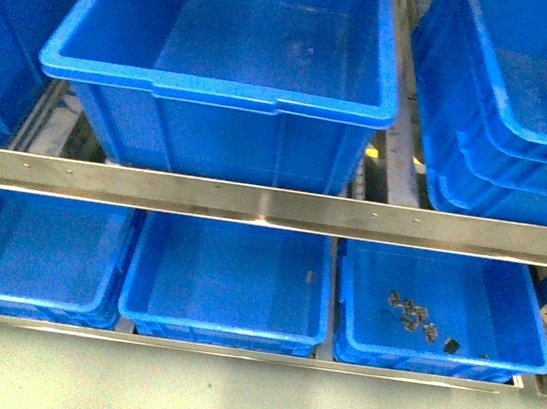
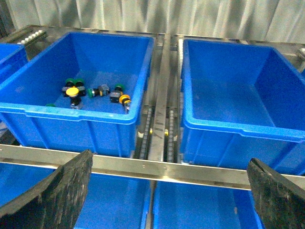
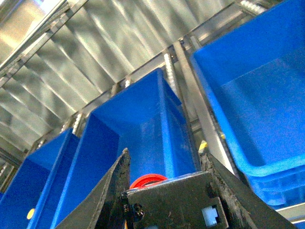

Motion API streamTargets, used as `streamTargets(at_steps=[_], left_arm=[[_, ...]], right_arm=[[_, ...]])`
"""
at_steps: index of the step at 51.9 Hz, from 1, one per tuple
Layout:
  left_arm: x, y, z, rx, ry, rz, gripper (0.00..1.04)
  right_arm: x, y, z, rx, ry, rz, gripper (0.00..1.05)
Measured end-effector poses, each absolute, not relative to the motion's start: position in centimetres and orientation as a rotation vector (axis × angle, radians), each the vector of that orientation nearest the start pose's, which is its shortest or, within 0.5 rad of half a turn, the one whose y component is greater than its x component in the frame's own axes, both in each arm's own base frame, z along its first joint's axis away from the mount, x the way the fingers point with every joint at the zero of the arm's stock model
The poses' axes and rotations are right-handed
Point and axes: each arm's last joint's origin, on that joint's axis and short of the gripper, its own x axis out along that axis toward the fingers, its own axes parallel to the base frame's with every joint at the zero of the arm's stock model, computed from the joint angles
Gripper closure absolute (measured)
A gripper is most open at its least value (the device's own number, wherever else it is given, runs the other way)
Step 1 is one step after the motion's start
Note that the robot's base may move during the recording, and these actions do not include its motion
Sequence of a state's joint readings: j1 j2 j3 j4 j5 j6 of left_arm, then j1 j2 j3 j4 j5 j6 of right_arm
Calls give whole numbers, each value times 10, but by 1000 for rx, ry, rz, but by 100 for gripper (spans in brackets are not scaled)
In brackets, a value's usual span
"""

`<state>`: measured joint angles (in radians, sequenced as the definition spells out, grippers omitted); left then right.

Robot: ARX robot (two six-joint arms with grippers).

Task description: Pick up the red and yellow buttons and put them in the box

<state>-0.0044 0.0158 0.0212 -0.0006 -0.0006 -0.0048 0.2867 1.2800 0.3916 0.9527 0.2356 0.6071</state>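
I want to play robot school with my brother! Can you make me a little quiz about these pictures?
1. True or false: the left gripper is holding a button.
2. Which cap colour sits in the right gripper? A green, B red, C yellow.
3. Fill in: in the front view, the small dark parts lie in the lower ___ crate.
Key: 1 false, it is open and empty. 2 B, a red button. 3 right.
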Motion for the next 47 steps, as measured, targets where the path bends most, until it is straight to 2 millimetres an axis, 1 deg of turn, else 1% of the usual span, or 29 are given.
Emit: streamTargets(at_steps=[11, 17, 34, 47], left_arm=[[97, 0, 170, -4, -6, -6, 8], [97, 0, 170, -4, -6, -3, 8], [97, 0, 169, -4, -5, -3, 8], [97, 0, 169, -4, -5, -3, 8]], right_arm=[[231, 53, 207, 583, -7, -1, 67], [230, 54, 205, 569, 11, 18, 67], [231, 45, 203, 557, -3, -42, 67], [231, 43, 201, 557, 10, -63, 67]])
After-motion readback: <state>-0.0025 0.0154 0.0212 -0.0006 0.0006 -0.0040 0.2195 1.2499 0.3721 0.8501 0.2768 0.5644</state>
